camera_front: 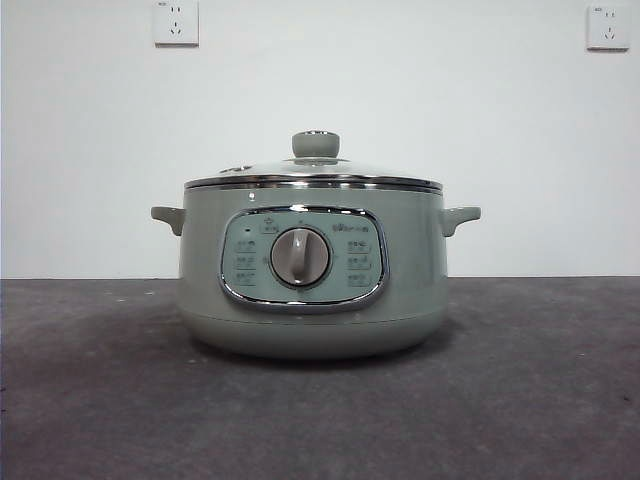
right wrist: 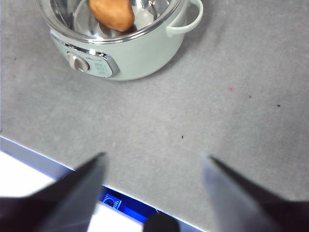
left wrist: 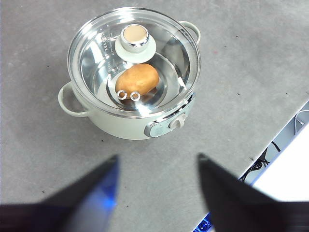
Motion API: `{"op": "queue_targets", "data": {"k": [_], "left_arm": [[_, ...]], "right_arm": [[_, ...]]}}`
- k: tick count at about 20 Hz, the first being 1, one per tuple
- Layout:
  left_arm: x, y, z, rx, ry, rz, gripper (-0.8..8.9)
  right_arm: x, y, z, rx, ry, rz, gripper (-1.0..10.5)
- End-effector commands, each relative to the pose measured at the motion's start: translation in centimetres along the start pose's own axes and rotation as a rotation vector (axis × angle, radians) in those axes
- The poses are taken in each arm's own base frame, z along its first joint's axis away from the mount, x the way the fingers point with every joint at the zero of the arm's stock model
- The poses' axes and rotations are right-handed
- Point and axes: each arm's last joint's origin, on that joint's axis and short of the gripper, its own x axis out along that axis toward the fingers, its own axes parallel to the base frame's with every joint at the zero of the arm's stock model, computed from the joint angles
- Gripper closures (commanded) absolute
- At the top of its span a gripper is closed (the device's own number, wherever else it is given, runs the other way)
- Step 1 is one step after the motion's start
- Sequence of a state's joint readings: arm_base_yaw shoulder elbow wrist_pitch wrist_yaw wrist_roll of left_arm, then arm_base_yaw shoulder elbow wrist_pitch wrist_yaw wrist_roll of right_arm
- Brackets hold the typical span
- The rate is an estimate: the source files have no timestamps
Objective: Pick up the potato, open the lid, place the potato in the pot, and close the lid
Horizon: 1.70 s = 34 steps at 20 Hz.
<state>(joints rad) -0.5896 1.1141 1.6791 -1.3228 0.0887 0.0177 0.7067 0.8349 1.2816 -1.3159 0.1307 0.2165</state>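
The pale green pot [camera_front: 312, 280] stands in the middle of the table with the glass lid [camera_front: 313, 172] shut on it, green knob on top. In the left wrist view the orange-brown potato [left wrist: 137, 80] lies inside the pot [left wrist: 120, 125], seen through the lid [left wrist: 91, 58]. The right wrist view shows the potato [right wrist: 112, 13] inside the pot [right wrist: 140, 58] too. My left gripper [left wrist: 157, 164] is open and empty, high above the table near the pot. My right gripper [right wrist: 154, 162] is open and empty, above the table's front edge. Neither arm shows in the front view.
The grey table top [camera_front: 540, 400] stretches around the pot. Two wall sockets [camera_front: 176, 22] sit on the white wall behind. The table's edge [right wrist: 48, 162] and cables [left wrist: 260, 162] beyond it show in the wrist views.
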Motion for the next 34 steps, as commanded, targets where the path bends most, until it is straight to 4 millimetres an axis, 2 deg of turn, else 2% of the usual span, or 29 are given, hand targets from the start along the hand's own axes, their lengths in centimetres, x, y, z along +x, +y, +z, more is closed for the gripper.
{"op": "queue_targets", "data": {"k": [1,9,11,13,16,18,22,24,26,29,34], "left_arm": [[0.2,0.0,0.0,0.010,0.002,0.003,8.16],[2.4,0.2,0.9,0.004,0.065,0.001,8.16],[2.2,0.7,0.9,0.055,0.055,0.037,8.16],[1.2,1.8,0.3,0.133,0.043,0.102,8.15],[-0.2,3.0,-3.0,0.052,-0.061,0.211,8.15],[0.7,3.7,-6.4,-0.011,-0.207,0.306,8.15],[5.6,5.1,-14.3,-0.068,-0.475,0.479,8.15],[8.5,5.6,-17.8,-0.146,-0.597,0.469,8.15],[10.7,6.0,-20.6,-0.231,-0.650,0.478,8.15],[12.8,6.3,-22.9,-0.255,-0.622,0.516,8.15],[14.5,6.4,-25.3,-0.284,-0.598,0.592,8.15]], "right_arm": [[0.4,0.0,0.1,-0.009,0.003,-0.023,9.5],[0.7,0.0,0.3,-0.011,0.009,-0.063,9.5],[0.7,0.0,0.3,-0.012,0.010,-0.064,9.5],[0.8,0.0,0.3,-0.012,0.010,-0.064,9.5],[0.8,0.0,0.3,-0.012,0.011,-0.064,9.5],[0.9,0.0,0.4,-0.013,0.015,-0.065,9.5],[1.0,0.1,0.5,-0.013,0.021,-0.066,9.5],[1.1,0.1,0.5,-0.014,0.023,-0.067,9.5],[1.1,0.1,0.5,-0.014,0.023,-0.067,9.5],[1.1,0.1,0.5,-0.014,0.023,-0.066,9.5],[1.1,0.1,0.5,-0.014,0.023,-0.066,9.5]]}}
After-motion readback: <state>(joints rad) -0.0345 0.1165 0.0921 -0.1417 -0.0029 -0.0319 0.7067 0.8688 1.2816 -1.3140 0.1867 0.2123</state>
